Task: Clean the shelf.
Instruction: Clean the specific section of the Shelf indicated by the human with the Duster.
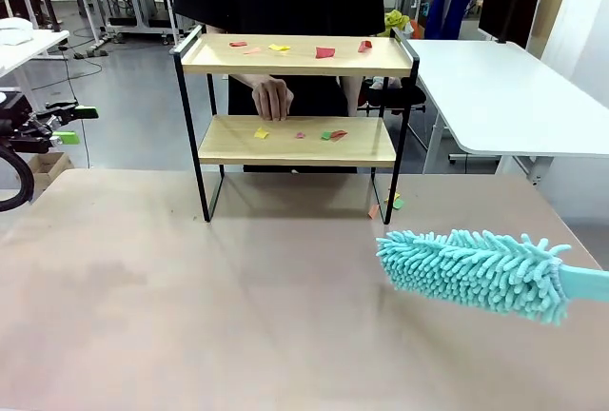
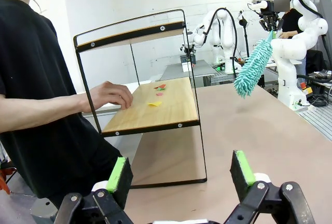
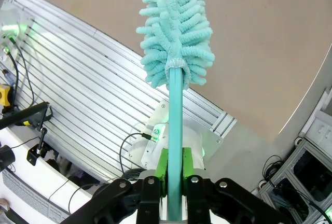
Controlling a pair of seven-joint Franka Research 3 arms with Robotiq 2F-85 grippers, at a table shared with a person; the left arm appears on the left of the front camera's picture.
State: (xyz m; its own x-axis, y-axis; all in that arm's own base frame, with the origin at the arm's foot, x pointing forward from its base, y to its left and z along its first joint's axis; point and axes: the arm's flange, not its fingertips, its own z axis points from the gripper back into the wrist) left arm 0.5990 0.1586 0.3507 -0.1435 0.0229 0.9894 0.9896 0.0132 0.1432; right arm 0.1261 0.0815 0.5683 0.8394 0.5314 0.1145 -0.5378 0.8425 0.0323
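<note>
The shelf (image 1: 295, 140) stands at the table's far middle, with two wooden boards in a black frame. Coloured paper scraps (image 1: 324, 51) lie on its top board and more scraps (image 1: 333, 134) on the lower one. A person's hand (image 1: 273, 99) rests at the lower board's back edge. My right gripper (image 3: 175, 164) is shut on the handle of a teal fluffy duster (image 1: 471, 271), which hangs over the table's right side, in front of the shelf. My left gripper (image 2: 180, 175) stands open and empty off the table's left edge, facing the shelf (image 2: 155, 107).
A few scraps (image 1: 385, 204) lie on the brown table (image 1: 238, 297) by the shelf's right leg. A white table (image 1: 495, 88) stands at the back right. Ribbed metal rails (image 3: 78, 79) run along the right arm's base.
</note>
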